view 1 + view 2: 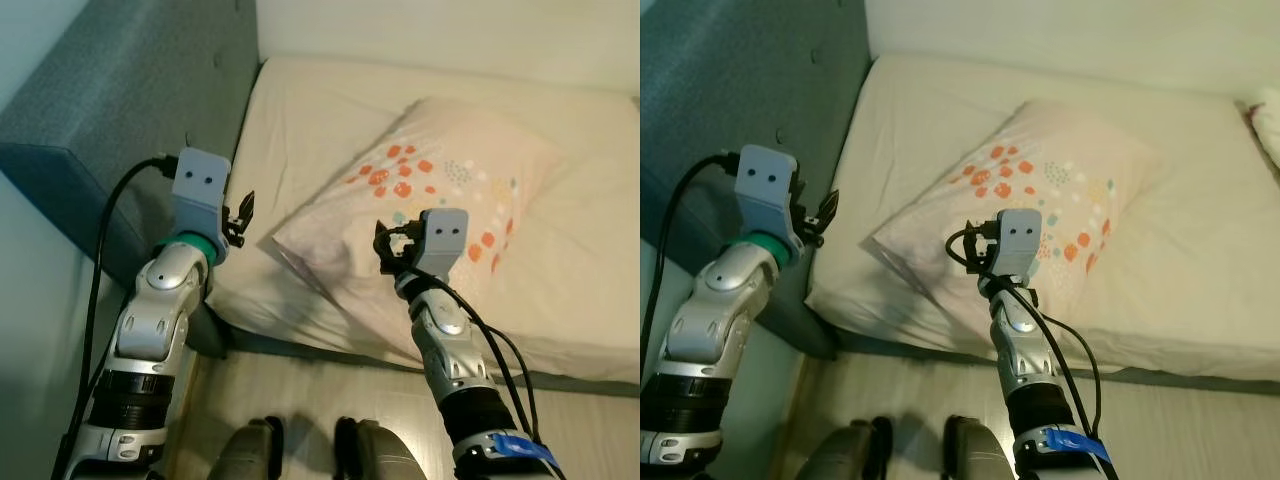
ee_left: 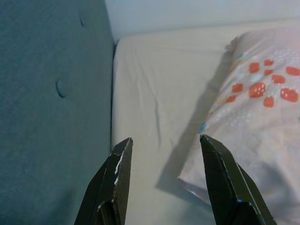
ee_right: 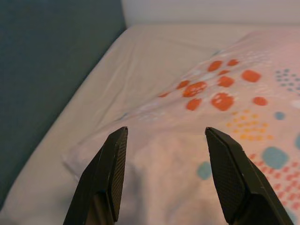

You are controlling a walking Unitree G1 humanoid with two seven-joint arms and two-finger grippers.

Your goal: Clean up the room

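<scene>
A bed with a cream sheet is in front of the robot. A blue-grey padded headboard stands along the bed's side, on the robot's left.

A pillow lies on the bed. It is pale, with orange spots, teal spots and some small yellow dots. It lies slanted, with one corner pointing at the bed's near edge and its far end pointing away from the headboard. There is bare sheet between the pillow and the headboard.

The left gripper is up in the air over the near corner of the bed, close to the headboard. Its two black fingers are spread apart with nothing between them. In the left wrist view, the sheet and the headboard show past the fingers, and the pillow's corner is off to one side.

The right gripper is over the near part of the pillow, farther from the headboard than the left gripper. Its fingers are spread wide too, and they hold nothing. They do not touch the pillow.

The floor below the near edge of the bed is light wood. The robot's two grey feet stand there, just beside the bed.
</scene>
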